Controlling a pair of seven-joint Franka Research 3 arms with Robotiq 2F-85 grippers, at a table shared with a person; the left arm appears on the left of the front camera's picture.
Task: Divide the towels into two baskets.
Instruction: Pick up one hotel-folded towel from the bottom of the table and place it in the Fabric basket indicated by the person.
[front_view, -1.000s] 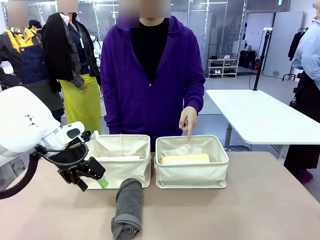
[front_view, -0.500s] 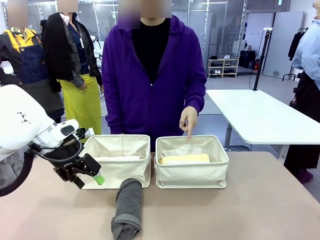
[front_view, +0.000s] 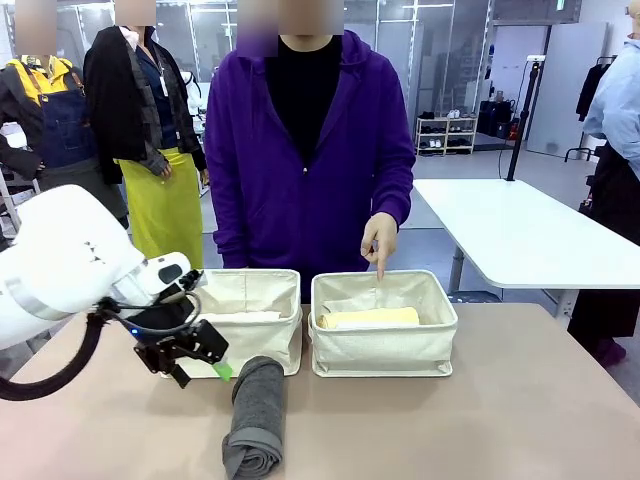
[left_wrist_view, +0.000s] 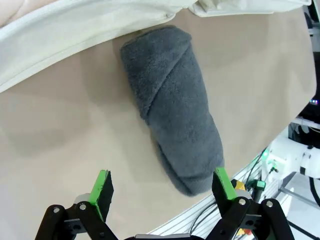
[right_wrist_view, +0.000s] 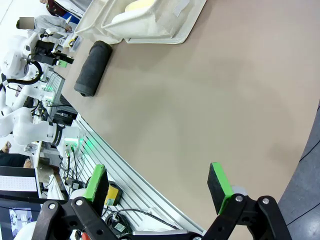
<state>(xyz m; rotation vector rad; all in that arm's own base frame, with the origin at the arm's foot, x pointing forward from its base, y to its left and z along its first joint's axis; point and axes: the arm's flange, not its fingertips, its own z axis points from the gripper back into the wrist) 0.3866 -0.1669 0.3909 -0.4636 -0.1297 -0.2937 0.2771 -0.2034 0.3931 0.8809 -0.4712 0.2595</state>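
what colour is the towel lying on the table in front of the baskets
Dark grey. The towel shows best in the left wrist view.

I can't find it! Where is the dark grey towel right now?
In the front view the dark grey towel lies on the table in front of the left basket, beside the left pincer.

I'm working in a robotics lab: glass partitions (front_view: 440, 50) behind, a white table (front_view: 520, 235), a shelf rack (front_view: 446, 134), and cabling with lit electronics (right_wrist_view: 70, 142) below my bench (front_view: 480, 420).
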